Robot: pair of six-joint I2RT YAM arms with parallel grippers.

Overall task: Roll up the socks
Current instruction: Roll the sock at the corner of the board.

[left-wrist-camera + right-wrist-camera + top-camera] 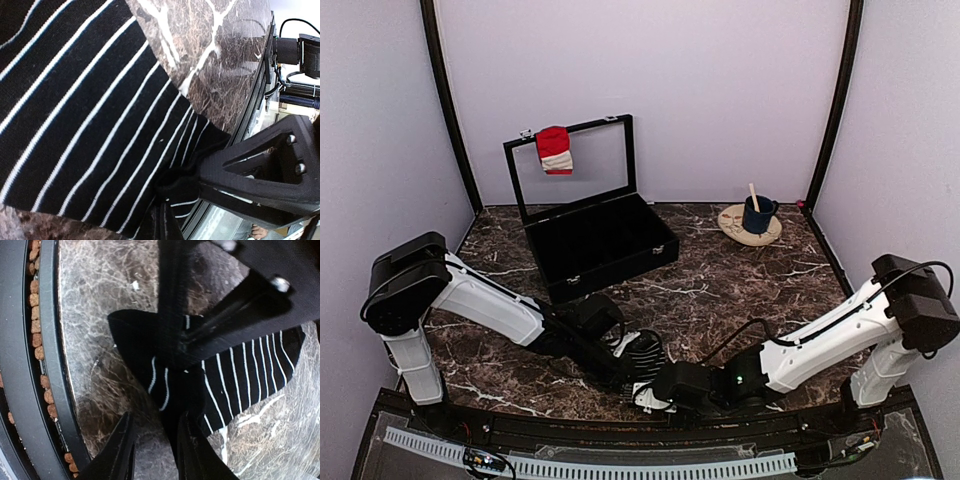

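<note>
A black sock with thin white stripes [642, 352] lies flat on the marble table near the front edge, between both arms. My left gripper [197, 177] is shut on a bunched corner of this striped sock [100, 115]. In the right wrist view the same sock [250, 370] spreads to the right, with the left gripper's black fingers [225, 305] pinching it from above. My right gripper [155, 440] stands open low over the table, bare marble between its fingers; a fold of the sock touches the inner side of one finger. A red sock with a white band [554, 149] hangs on the case lid, far from both grippers.
An open black case [600, 240] stands at the back left, lid upright. A dark blue cup [757, 214] with a stick in it sits on a round pale plate [735, 228] at the back right. The table's front rail [47, 365] runs close beside the grippers.
</note>
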